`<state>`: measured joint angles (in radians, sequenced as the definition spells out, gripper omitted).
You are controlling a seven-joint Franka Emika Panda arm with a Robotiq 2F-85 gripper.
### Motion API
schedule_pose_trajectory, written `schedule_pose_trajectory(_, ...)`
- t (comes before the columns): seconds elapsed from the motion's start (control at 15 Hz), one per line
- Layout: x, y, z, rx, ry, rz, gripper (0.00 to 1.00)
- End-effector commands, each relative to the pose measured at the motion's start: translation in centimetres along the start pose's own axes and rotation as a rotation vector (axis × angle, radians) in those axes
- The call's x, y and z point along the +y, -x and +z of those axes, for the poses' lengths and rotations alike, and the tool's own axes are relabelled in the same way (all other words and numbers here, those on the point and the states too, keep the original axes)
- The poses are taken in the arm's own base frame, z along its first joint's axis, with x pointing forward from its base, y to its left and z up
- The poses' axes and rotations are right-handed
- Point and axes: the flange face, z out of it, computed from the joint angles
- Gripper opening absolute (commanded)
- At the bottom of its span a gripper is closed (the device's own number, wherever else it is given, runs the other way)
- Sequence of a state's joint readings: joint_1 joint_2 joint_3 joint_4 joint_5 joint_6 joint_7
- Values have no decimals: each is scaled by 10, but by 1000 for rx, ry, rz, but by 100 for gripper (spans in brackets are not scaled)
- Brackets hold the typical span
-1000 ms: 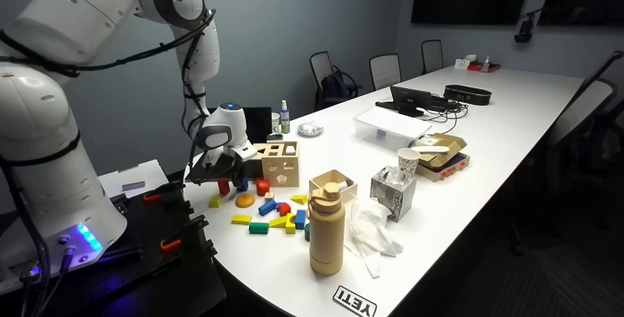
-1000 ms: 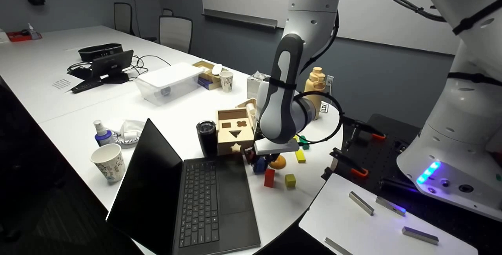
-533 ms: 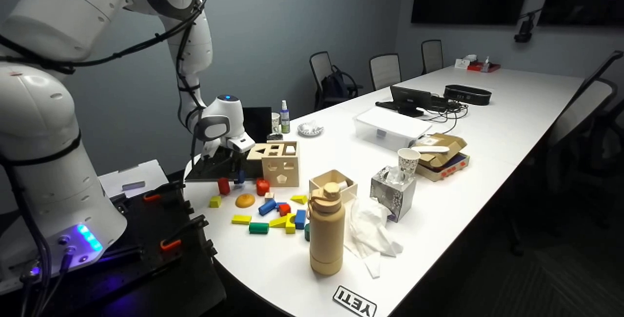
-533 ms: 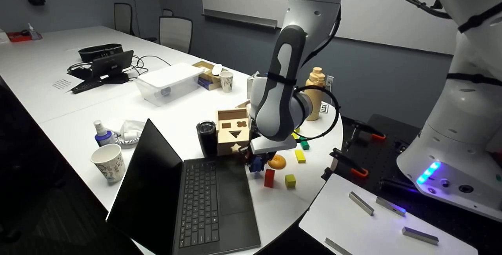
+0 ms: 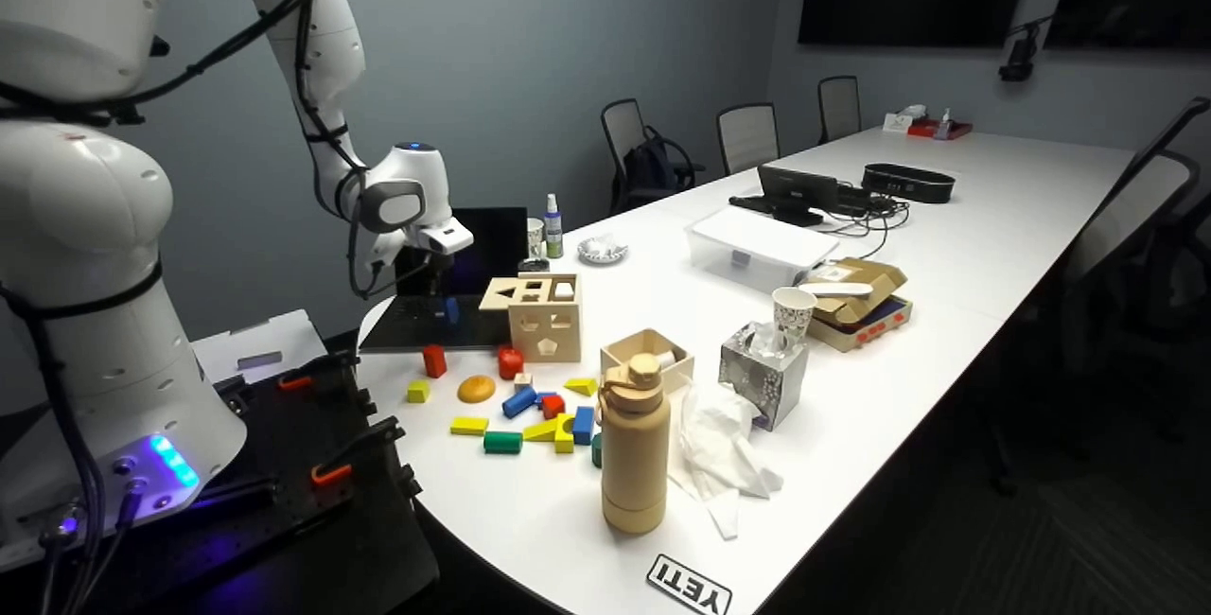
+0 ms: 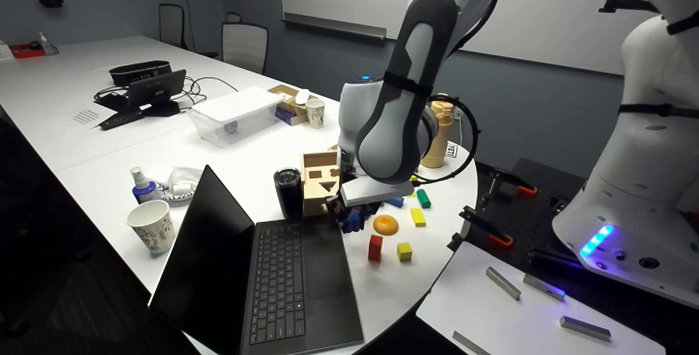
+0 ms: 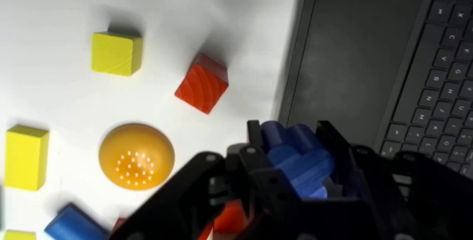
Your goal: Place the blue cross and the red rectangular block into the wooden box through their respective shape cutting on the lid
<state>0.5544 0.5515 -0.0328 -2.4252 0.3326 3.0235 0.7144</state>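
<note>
My gripper [image 7: 291, 131] is shut on the blue cross [image 7: 301, 158], which hangs between its fingers above the laptop's front edge. The cross also shows raised in both exterior views [image 5: 451, 311] [image 6: 354, 220]. The red rectangular block [image 7: 202, 86] stands upright on the white table, apart from the gripper, and shows in both exterior views [image 5: 434, 360] [image 6: 375, 248]. The wooden box [image 5: 546, 336] stands beside the laptop. Its lid [image 5: 520, 290] has several cut-outs and juts past the box's side. In an exterior view the arm partly hides the box [image 6: 319, 205].
An open laptop [image 6: 327, 278] and a black tumbler [image 6: 288, 194] stand close to the box. A red apple-like piece [image 5: 510, 362], an orange dome [image 7: 136, 157], a yellow cube [image 7: 114, 53] and several loose blocks lie nearby. A tan bottle [image 5: 634, 454] stands near the table edge.
My gripper has risen from the table with the blue cross in it and moved over the laptop's edge. The red block and the box have not moved.
</note>
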Motion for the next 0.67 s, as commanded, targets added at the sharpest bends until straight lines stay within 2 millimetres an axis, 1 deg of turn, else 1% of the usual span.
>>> schedule_pose_trajectory(0.0,-4,-4,-46,116,19,-11,16)
schedule_pose_trajectory(0.13,-8,-24,-66,193,26,-34,16)
schedule_pose_trajectory(0.33,-7,-56,-95,287,30,-49,16)
schedule_pose_trajectory(0.47,-3,-74,-109,320,21,-47,16)
schedule_pose_trajectory(0.6,1,-88,-118,328,7,-30,16)
